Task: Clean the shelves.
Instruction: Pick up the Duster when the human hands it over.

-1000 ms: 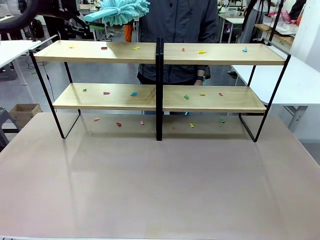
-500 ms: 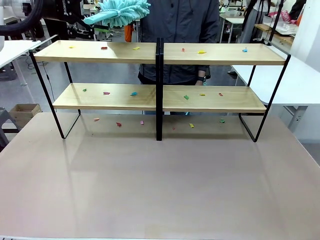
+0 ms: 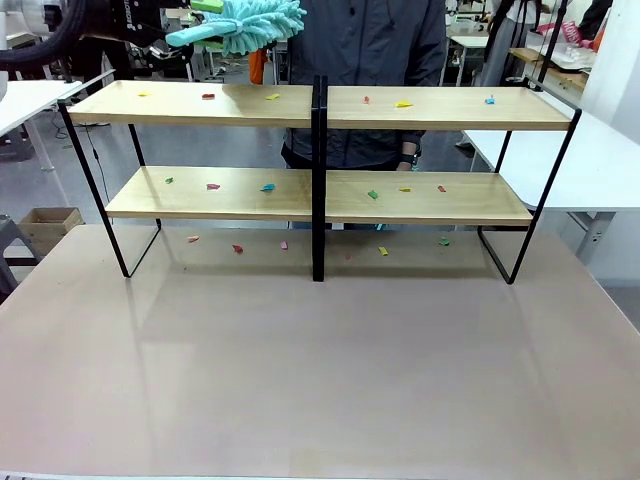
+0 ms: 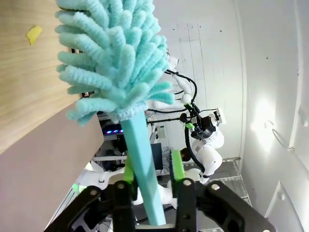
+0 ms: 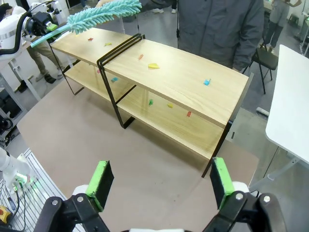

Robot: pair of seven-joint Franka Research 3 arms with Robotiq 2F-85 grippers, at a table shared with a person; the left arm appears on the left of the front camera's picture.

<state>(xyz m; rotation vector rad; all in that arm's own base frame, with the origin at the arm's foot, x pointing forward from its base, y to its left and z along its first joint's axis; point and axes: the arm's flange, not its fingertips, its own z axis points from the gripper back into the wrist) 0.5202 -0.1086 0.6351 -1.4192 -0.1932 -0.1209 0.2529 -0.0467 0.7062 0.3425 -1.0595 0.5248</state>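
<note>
Progress: basically nothing cleaned yet, as far as I can tell. Every board I can see has its litter on it.
Shelves: sitting at the far half of the worktop, with a person standing right behind them. The long axis runs side to side across my front view. The open faces point at me and at the person, and the black centre post is about mid-picture.
Scraps: little coloured bits, yellow, red, blue and green, spread over both top boards and both lower boards. There are more on the worktop under the rack.
Duster: teal and fluffy, up in the air over the far left end of the top tier. It looks clear of the wood, not touching. It lies roughly along the rack's length, handle toward my left arm and head toward the centre post. The head sits a bit higher than the handle.
Left pincer: clamped on the duster's handle, green pads on either side of it.
Right pincer: jaws wide apart and holding nothing. It hangs high on my side and looks down at the right half of the rack.
Left to do: my guess is everything. That means a sweep along all four boards, and probably the bits underneath too.
</note>
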